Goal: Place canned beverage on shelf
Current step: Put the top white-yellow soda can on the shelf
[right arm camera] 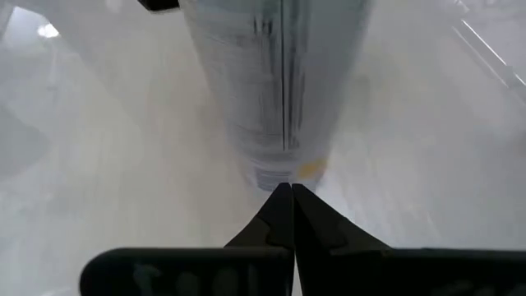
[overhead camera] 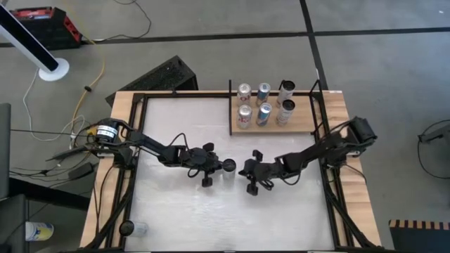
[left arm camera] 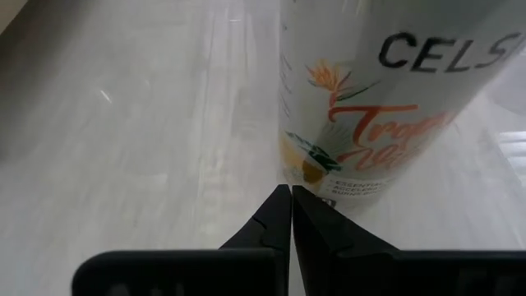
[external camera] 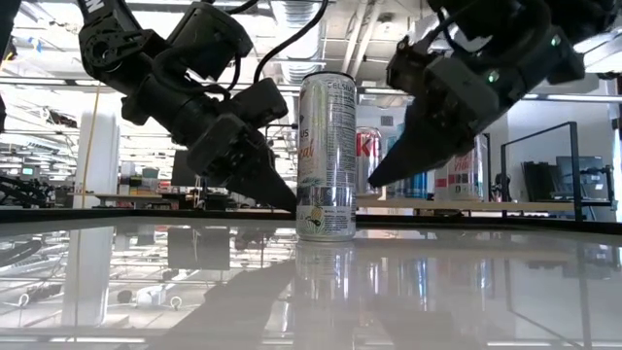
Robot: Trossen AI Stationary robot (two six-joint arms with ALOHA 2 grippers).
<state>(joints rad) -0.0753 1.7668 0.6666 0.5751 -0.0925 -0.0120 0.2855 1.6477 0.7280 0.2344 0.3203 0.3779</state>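
White and shiny, the counter (overhead camera: 211, 204) has a tall can (overhead camera: 228, 167) standing up straight near its middle. The can has "CELSIUS" letters and orange writing on it.

The left claw (overhead camera: 218, 164) is just beside the can, on the can's left in the high view. Its two fingers are pressed together into a narrow point, and they hold nothing. The tip points at the bottom part of the can and may be touching it, but it is hard to be sure.

The right claw (overhead camera: 244, 171) is on the other side of the can, close to it. Its fingers are pressed together too, and they hold nothing. Its tip also points at the low part of the can.

Well apart from the can, at the far edge of the counter, is the shelf (overhead camera: 274, 128). Six other cans (overhead camera: 264, 112) stand on the shelf in two rows.
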